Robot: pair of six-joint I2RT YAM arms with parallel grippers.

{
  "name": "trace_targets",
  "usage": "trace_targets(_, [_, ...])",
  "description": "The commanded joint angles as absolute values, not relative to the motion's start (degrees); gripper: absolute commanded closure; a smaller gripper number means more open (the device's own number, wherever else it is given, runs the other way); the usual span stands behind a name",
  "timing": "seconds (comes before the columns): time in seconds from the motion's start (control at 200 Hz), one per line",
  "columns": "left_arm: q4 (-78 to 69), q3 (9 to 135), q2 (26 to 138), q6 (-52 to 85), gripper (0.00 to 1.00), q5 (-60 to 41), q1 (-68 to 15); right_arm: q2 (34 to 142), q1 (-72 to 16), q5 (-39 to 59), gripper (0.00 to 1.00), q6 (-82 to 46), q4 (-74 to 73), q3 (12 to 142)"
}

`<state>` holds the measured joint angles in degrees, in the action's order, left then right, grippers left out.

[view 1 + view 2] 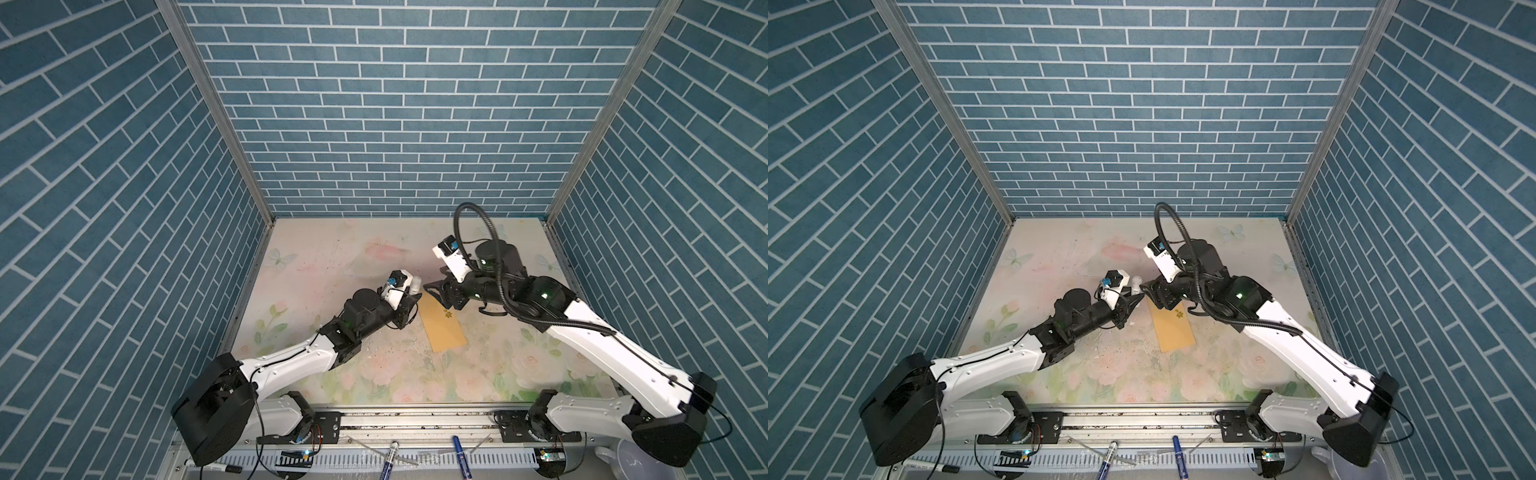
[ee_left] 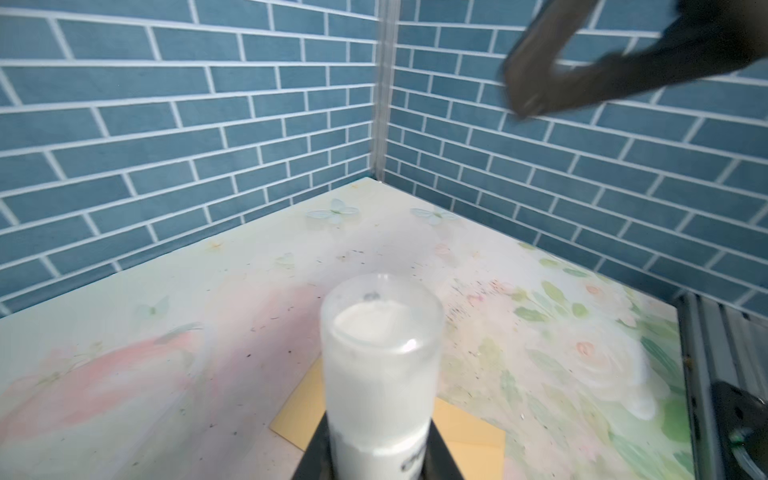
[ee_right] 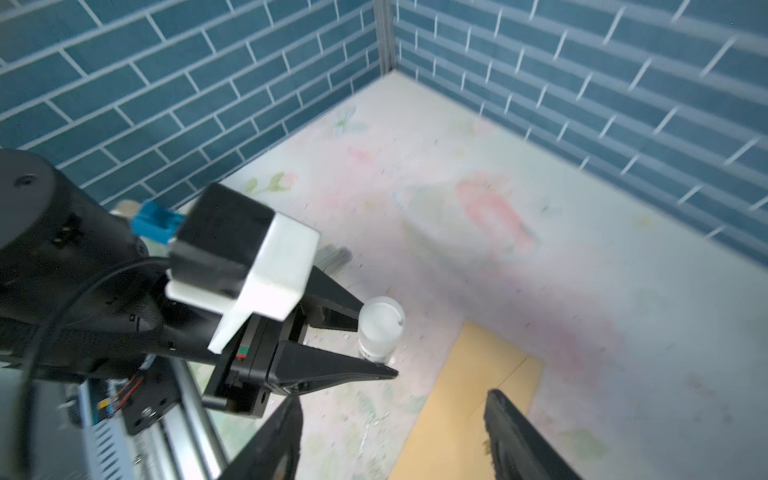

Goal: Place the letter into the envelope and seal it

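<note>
Left wrist view: left gripper (image 2: 378, 451) clamps white plastic glue-stick tube (image 2: 380, 374), bottom centre; right gripper (image 3: 392, 409) wide, empty, over tan kraft paper envelope (image 3: 453, 415). Lower tube to table, let go.

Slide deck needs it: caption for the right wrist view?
Left gripper grips a white glue stick beside the tan envelope on the floral table; right gripper open over the envelope.

Envelope (image 1: 442, 328) on table (image 1: 316, 257), centre-right
</note>
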<state>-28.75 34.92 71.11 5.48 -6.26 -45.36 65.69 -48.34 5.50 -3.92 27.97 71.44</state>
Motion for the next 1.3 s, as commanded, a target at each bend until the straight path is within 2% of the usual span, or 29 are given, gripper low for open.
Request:
trace_targets(0.0, [-15.27, 38.47, 70.7, 9.94, 1.0, 0.11, -45.06, 61.91, -48.17, -0.95, 0.09, -3.4, 20.9, 65.38])
trace_targets(0.1, [-7.39, 43.6, 72.79, 14.75, 1.0, -0.09, -43.28, 58.85, -48.08, -4.71, 0.02, -4.43, 17.15, 61.13])
trace_targets(0.235, [4.16, 51.53, 78.31, 19.98, 1.0, 0.55, -41.09, 57.78, -47.73, -8.17, 0.01, -5.68, 15.33, 57.66])
trace_targets(0.355, [7.99, 55.18, 83.5, 22.33, 1.0, 2.81, -40.09, 58.49, -47.22, -10.37, 0.01, -6.81, 15.56, 56.34])
trace_targets(0.595, [7.16, 57.38, 92.86, 27.46, 1.0, 2.26, -36.14, 59.15, -44.98, -12.57, 0.01, -9.55, 15.49, 53.51])
trace_targets(1.05, [7.82, 62.52, 105.12, 30.73, 1.0, -0.79, -32.4, 59.08, -37.87, -8.66, 0.01, -14.31, 15.5, 49.0])
trace_targets(1.295, [8.11, 63.54, 107.83, 31.09, 0.91, -1.67, -31.99, 60.93, -36.23, -7.22, 0.01, -15.89, 15.22, 48.11])
